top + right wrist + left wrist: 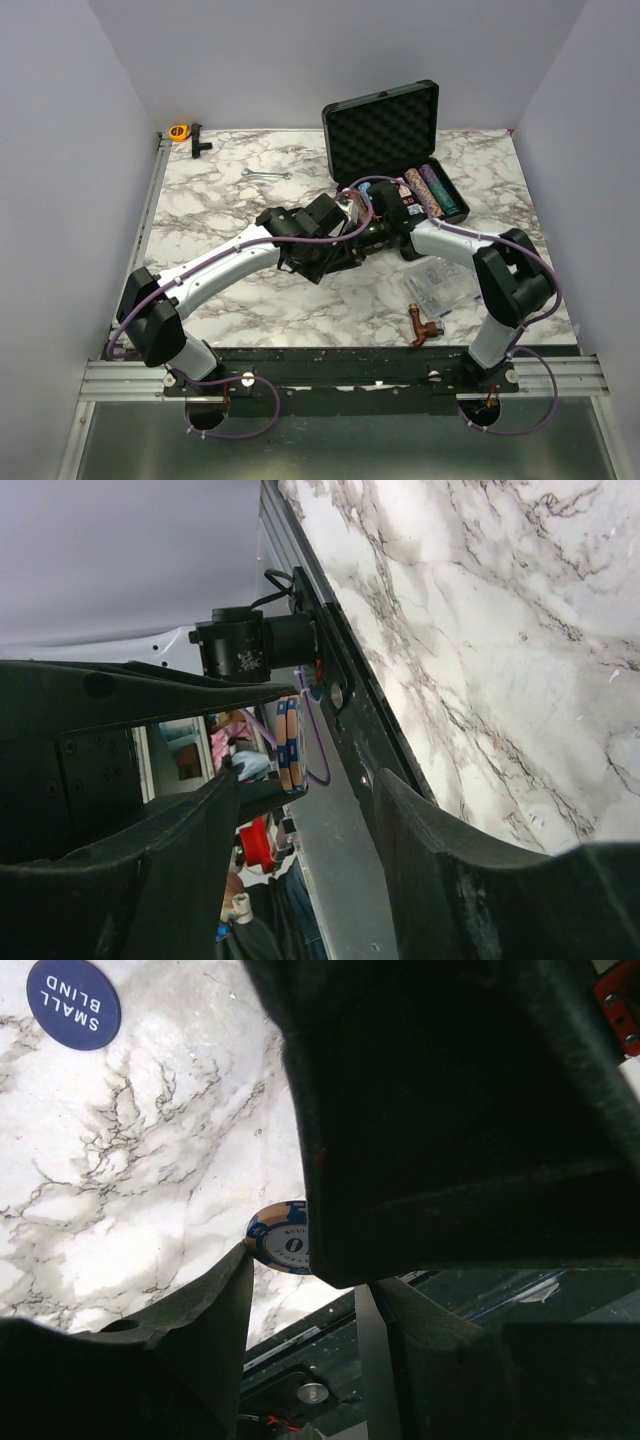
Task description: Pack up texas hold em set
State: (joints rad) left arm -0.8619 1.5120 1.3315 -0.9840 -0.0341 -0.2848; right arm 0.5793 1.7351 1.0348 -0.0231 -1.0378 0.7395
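Left fingers: the left gripper (305, 1268) is clenched on the poker chips (288, 745). One finger (205, 1310) touches a chip's rim; the far side of the grip sits behind a black housing.
Right fingers: the right gripper (307, 778) is released. Its fingers (450, 870) stand apart with the chips near one tip, and nothing is clamped between them.
Where the chips are: in the air between the two wrists, above the table (230, 200) and short of the case.
Chip handling: probably small, stiff and dense, not fragile. Smooth faces would likely slide on each other, so a pinch across the rims, or square across both faces, looks safest.
Briefcase (385, 125): open at the far right of the table, with the lid up and bumpy foam showing. It appears to be a rigid shell, best moved by its edge or handle.
Chip rows (435, 192): already lying in the case's base.
Small blind disc (72, 1000): flat on the marble, thin, and likely awkward to get under.
Not part of the set: the clear box (432, 288) and the pipe fitting (420, 325), near the right arm's base.
Hidden or unclear: in the top view the overlapping arms cover both fingertips. The held chips look like two, but that is not certain. The card decks and case latches cannot be made out.
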